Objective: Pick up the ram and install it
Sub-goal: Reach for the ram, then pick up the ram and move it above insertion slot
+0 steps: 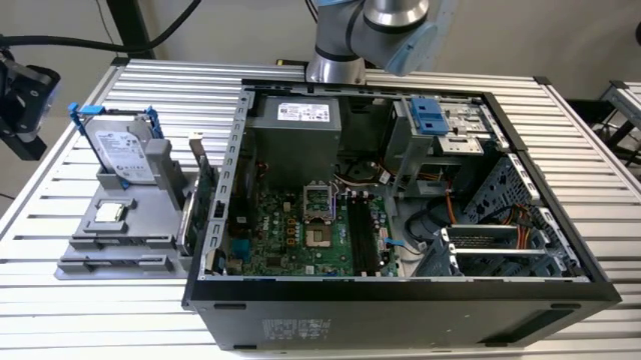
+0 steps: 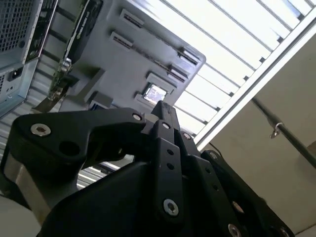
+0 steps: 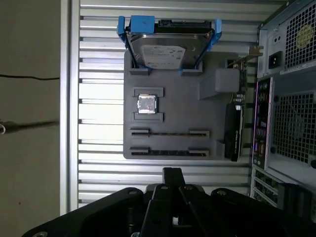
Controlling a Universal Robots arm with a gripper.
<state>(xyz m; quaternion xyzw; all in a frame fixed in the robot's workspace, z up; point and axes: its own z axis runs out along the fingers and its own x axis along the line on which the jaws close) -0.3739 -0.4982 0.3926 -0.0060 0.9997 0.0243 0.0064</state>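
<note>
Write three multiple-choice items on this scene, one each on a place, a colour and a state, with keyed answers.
1. Where does the hard drive stand? A on the floor; B on the grey tray; C on a shelf.
2. What colour is its bracket? A red; B blue; C yellow.
3. The computer case has its side: A open; B closed; C taped.
Answers: 1 B, the grey tray carries it; 2 B, blue arms clasp the hard drive; 3 A, the motherboard shows inside.
</note>
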